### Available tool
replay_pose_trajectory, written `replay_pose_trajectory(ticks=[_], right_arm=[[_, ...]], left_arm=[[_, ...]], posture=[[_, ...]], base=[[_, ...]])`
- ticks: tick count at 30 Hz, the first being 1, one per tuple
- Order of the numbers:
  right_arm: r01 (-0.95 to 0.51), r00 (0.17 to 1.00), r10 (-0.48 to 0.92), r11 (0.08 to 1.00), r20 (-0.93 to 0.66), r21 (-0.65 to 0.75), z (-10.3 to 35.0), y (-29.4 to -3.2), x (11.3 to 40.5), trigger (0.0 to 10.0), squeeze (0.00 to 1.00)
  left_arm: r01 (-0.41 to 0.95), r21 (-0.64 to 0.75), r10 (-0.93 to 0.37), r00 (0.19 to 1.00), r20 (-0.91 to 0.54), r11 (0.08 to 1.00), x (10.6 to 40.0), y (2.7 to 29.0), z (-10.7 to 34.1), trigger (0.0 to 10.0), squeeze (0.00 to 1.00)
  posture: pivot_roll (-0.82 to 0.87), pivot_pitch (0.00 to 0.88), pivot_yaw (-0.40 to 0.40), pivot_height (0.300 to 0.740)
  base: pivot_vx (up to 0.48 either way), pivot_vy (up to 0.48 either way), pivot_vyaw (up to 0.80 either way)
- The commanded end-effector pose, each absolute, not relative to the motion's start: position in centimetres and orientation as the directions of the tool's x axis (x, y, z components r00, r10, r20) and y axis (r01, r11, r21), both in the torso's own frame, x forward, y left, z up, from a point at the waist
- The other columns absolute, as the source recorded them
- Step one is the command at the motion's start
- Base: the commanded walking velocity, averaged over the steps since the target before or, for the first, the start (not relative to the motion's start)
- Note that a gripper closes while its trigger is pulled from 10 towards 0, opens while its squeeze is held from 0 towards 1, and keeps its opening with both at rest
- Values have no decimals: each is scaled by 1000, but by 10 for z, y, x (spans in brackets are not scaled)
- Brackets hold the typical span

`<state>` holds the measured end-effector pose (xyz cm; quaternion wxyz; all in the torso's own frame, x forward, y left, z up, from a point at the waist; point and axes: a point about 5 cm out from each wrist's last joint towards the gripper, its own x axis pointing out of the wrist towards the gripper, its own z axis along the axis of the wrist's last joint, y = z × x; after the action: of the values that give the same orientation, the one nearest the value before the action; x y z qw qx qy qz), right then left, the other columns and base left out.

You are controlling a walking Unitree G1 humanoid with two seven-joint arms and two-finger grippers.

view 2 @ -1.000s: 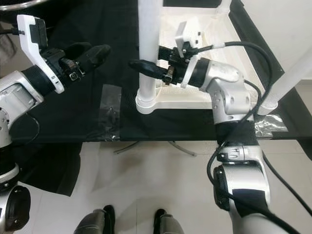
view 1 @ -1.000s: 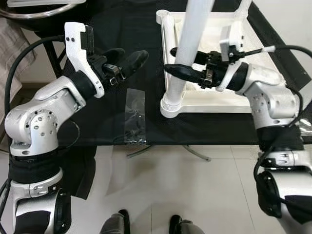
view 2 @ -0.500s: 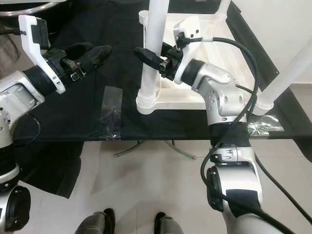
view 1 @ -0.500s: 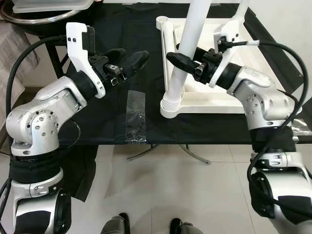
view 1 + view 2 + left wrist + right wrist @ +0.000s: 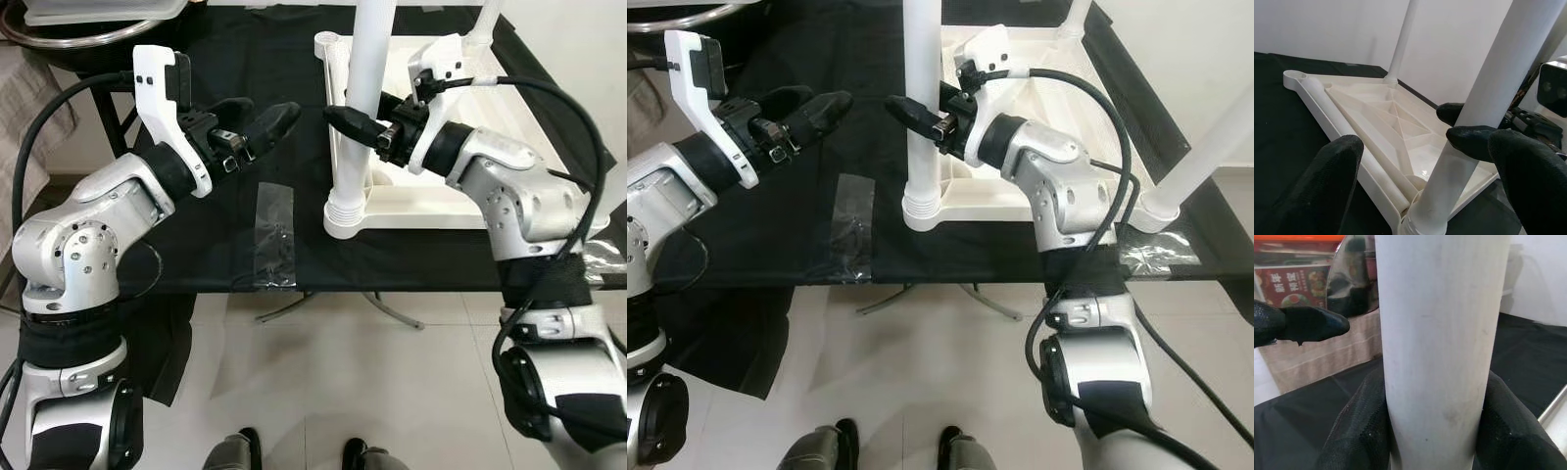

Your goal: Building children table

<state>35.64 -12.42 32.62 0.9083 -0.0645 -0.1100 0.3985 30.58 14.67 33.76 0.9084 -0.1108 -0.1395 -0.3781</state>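
Note:
A white children's table (image 5: 446,209) lies upside down on the black-covered worktable. Its near-left leg (image 5: 359,98) stands upright in the corner socket (image 5: 345,211). My right gripper (image 5: 913,102) is shut on that leg at about mid-height, one black finger crossing its front; in the right wrist view both fingers (image 5: 1359,431) press against the leg (image 5: 1440,333). My left gripper (image 5: 260,116) hovers open to the left of the leg, apart from it, holding nothing. In the left wrist view its fingertips (image 5: 1327,186) frame the leg (image 5: 1484,93).
A strip of clear tape (image 5: 272,235) lies on the black cloth (image 5: 196,245) near the front edge. Two more white legs (image 5: 1205,137) stand on the table's other corners. A metal bowl (image 5: 78,34) sits at the back left. White tiled floor lies below.
The leg held in my right gripper has swung from leaning to upright, and the gripper has shifted left and farther from me with it. My left gripper has stayed in place.

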Motion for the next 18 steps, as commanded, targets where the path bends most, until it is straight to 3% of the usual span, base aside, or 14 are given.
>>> replay_pose_trajectory(ticks=[1, 2, 3, 4, 6, 11, 18], right_arm=[[-665, 746, 662, 736, -70, -129, 276, -132, 367, 0, 0], [-581, 813, 580, 807, -50, -106, 268, -130, 365, 0, 0], [-404, 914, 403, 905, -32, -131, 248, -124, 355, 0, 0], [-404, 914, 403, 905, -32, -131, 248, -124, 355, 0, 0], [-251, 968, 248, 965, -42, -81, 214, -99, 324, 0, 0], [-243, 970, 243, 970, -19, 12, 221, -69, 323, 0, 0], [-204, 979, 205, 977, -20, 58, 221, -72, 324, 0, 0]], left_arm=[[721, -93, -659, 671, 339, 687, 304, 148, 335, 10000, 0], [720, -93, -658, 672, 339, 688, 304, 148, 335, 10000, 0], [719, -92, -657, 673, 339, 689, 303, 149, 334, 10000, 0], [719, -92, -657, 673, 339, 689, 303, 149, 334, 10000, 0], [716, -97, -652, 676, 343, 692, 304, 149, 336, 10000, 0], [723, -94, -661, 669, 339, 684, 304, 146, 334, 10000, 0], [717, -83, -656, 673, 342, 692, 304, 150, 338, 10000, 0]], posture=[[110, 287, -26, 740], [109, 288, -32, 740], [98, 284, -44, 740], [98, 284, -44, 740], [111, 287, -36, 740], [115, 280, -27, 740], [121, 270, -28, 740]], base=[[0, 0, 0], [0, 0, 0], [0, 0, 0], [0, 0, 0], [0, 0, 0], [0, 0, 0], [0, 0, 0]])
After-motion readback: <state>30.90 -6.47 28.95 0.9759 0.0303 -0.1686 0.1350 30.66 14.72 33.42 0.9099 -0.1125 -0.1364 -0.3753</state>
